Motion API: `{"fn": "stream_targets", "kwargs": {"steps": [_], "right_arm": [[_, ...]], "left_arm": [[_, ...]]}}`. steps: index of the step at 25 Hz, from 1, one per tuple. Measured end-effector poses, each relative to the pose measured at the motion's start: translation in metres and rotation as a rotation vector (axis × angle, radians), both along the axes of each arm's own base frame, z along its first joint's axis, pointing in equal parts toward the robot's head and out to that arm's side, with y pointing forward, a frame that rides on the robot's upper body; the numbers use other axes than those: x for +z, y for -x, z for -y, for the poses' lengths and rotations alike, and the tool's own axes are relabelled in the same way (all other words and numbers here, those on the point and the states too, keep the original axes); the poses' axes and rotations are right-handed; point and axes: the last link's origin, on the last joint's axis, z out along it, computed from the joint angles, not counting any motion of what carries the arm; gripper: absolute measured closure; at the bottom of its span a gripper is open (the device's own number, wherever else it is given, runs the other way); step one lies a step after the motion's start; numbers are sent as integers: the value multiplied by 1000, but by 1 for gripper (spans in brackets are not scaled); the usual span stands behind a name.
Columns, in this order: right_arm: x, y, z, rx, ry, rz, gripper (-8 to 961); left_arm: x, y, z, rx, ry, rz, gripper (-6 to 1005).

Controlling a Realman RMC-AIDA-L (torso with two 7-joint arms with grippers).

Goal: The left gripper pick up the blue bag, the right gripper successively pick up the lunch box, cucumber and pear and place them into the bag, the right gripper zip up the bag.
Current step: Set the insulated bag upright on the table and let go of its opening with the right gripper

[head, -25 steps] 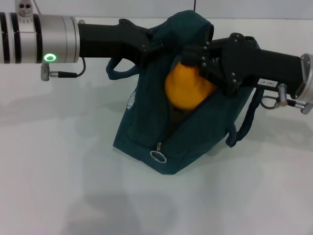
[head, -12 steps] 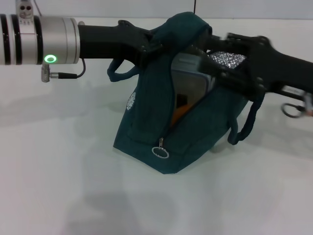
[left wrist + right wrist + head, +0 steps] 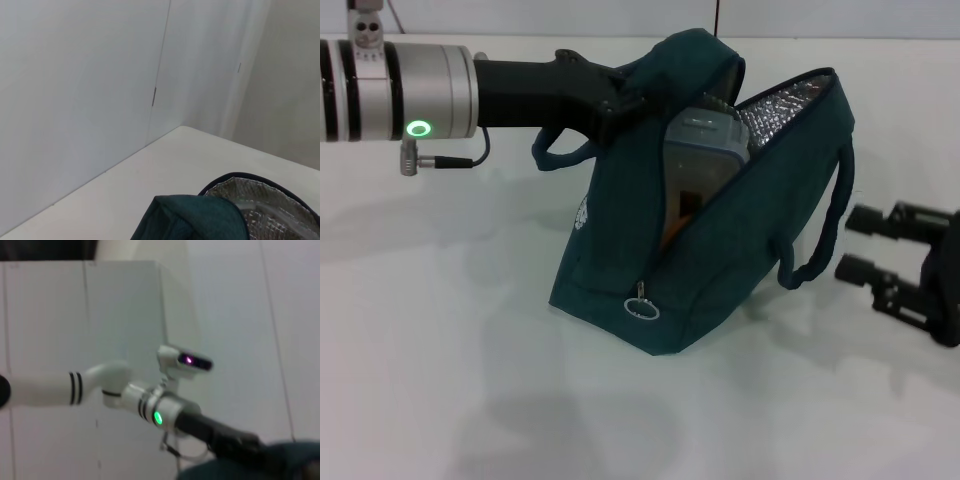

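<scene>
Nearest, at 4 o'clock, the right gripper (image 3: 865,243) hangs well above the table (image 3: 440,380), fingers spread and empty. Farther back, the left gripper (image 3: 620,100) reaches level from 9 o'clock, clenched on the bag's (image 3: 720,290) top edge, holding it unzipped at centre.

The blue bag (image 3: 720,260) mouth gapes, though a lunch box (image 3: 705,150) seemingly fills it.

Silver cuff (image 3: 420,92) with green glowing ring, black-banded white arm, black grippers.
</scene>
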Motion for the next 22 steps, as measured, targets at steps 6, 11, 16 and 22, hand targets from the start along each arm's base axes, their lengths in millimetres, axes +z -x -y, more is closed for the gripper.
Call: {"fn": "stream_targets", "kwargs": {"steps": [6,11,16,22], "right_arm": [[-23,-9,0,-91,11,24,496],[-39,-4,-9,-108,29,63,499],[-47,1,-12,-102,59,85,507],[-54,1,-12,-95,78,111,538]], "left_arm": [[-1,-2,0,-10,3,-3,955],[-2,-2,0,-11,3,-3,955],[-2,-1,1,-8,4,-3,955],[-2,0,1,-7,3,-4,955]]}}
